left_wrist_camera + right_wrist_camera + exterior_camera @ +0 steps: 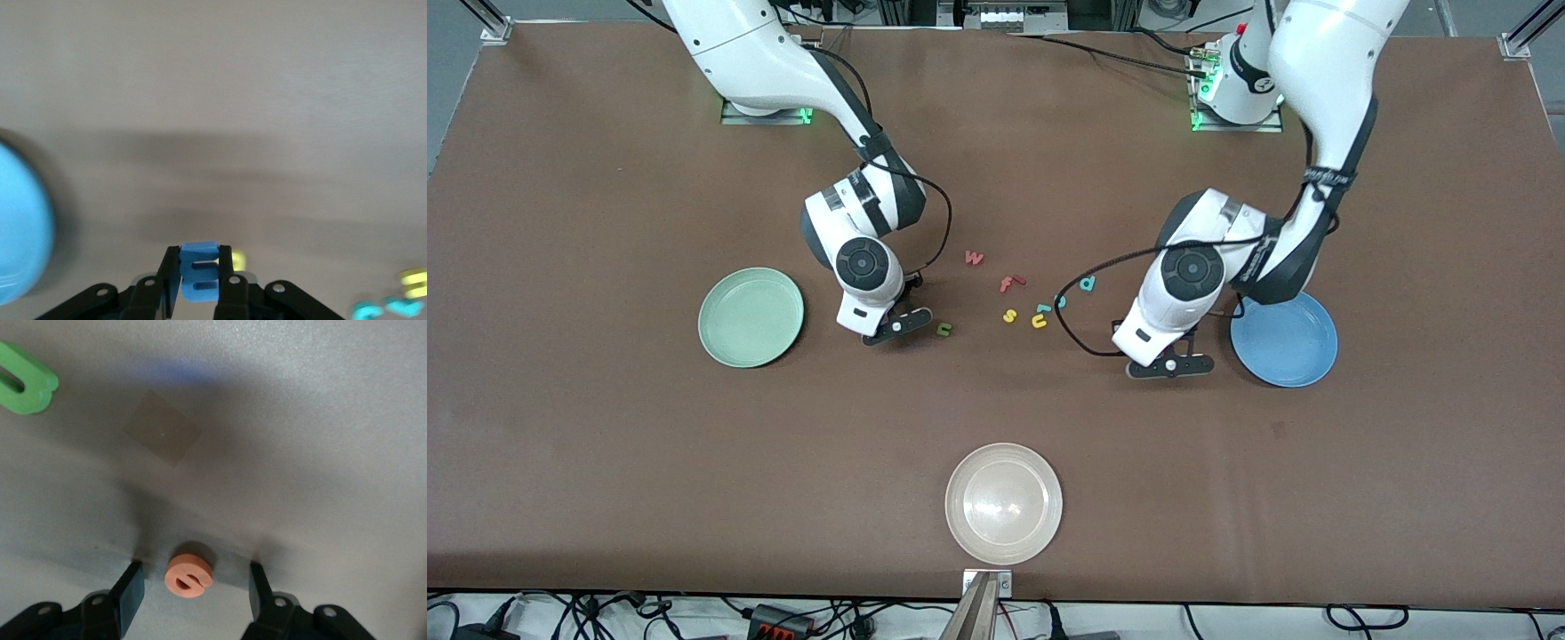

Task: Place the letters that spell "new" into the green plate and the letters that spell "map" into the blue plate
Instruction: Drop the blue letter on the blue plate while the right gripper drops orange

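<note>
In the left wrist view my left gripper is shut on the blue m, raised over the table beside the blue plate. My right gripper is down at the table between the green plate and the dark green n. It is open, with the orange e lying between its fingers and touching neither. The pinkish-red w and the teal p lie mid-table. A small yellow piece peeks out past one left finger; which letter it is I cannot tell.
A red f, a yellow s, a yellow u and a teal c lie clustered between the arms. A whitish-beige plate sits near the table's front edge. A black cable loops beside the left hand.
</note>
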